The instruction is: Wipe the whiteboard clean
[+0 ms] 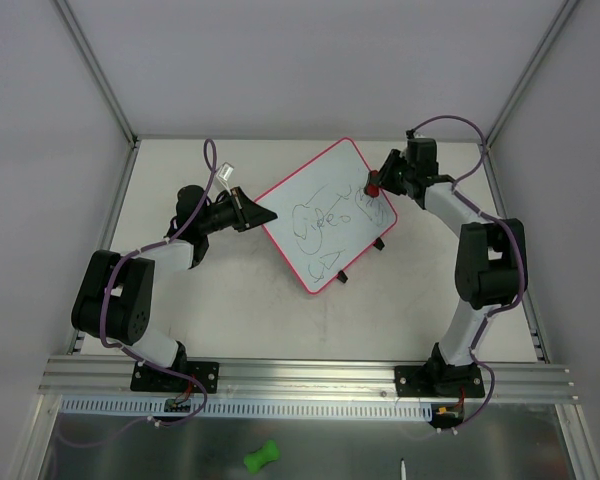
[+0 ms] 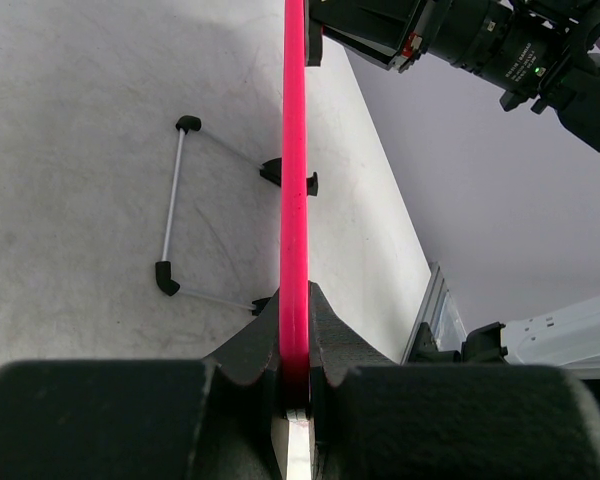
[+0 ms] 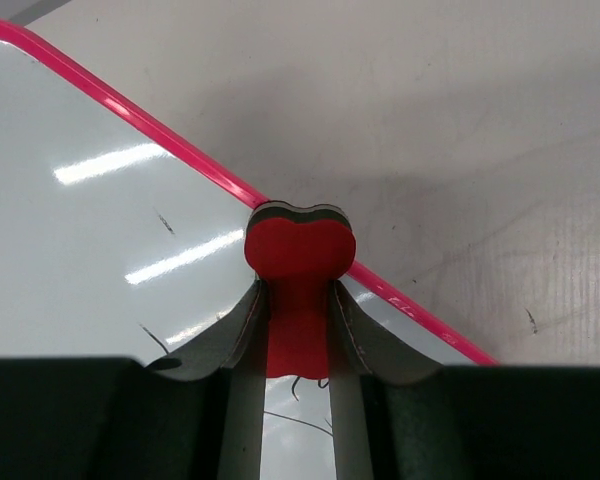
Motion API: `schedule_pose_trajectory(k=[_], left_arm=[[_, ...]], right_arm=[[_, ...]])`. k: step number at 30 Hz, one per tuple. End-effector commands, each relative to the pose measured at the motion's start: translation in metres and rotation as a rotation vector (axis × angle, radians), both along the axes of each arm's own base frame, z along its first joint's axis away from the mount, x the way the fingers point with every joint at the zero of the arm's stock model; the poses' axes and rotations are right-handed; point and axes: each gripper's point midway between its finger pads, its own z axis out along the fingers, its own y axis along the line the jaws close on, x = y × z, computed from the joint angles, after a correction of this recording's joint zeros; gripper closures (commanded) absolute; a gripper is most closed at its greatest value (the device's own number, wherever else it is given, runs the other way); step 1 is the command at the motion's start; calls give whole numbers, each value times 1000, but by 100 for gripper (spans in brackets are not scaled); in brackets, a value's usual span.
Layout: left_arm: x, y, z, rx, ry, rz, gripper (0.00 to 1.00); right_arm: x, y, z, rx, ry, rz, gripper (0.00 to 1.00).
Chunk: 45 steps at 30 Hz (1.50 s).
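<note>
The whiteboard (image 1: 325, 215) with a red-pink frame lies tilted in the middle of the table, with dark scribbles on it and two black clips at its lower right edge. My left gripper (image 1: 263, 213) is shut on its left edge; the left wrist view shows the pink frame (image 2: 294, 180) edge-on between the jaws. My right gripper (image 1: 378, 183) is shut on the red bone-shaped eraser (image 3: 299, 250), which sits on the board's upper right part next to the frame (image 3: 160, 128). Scribbles show under the fingers (image 3: 242, 340).
A wire stand with black ends (image 2: 172, 205) lies beneath the board in the left wrist view. Grey walls and metal posts enclose the table (image 1: 230, 320). A green bone-shaped object (image 1: 261, 457) lies below the front rail.
</note>
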Motion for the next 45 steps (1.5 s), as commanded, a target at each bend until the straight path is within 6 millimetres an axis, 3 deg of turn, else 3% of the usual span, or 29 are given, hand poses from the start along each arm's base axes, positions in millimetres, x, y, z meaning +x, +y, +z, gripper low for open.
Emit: schedule_pose_trajectory(k=[1,5,13,19,26,27,37,45], left_arm=[[-6,-4,9,46,-140,-74,100],[-6,-3,9,47,-141,-71,100],[-6,-4,10,47,-144,-72,100],[-6,-4,10,47,-142,-74,100],[-7,-5,9,53,-139,-86,100],[-7,-4,10,55,-140,-87,100],[-12,8,10,46,-125,-104,100],[-15,17,11,38,-118,-111,100]], right_arm=[[-18,19,-27,-54,84,60,100],[-13,34,-14,-74,68,95,100],[8,74,30,-56,-5,187,100],[10,93,48,-76,-46,246,100],[4,72,26,-107,12,175,100],[-2,68,15,-110,39,169,100],[-31,27,-19,-112,82,97,100],[-50,-2,-37,-133,104,40,100]])
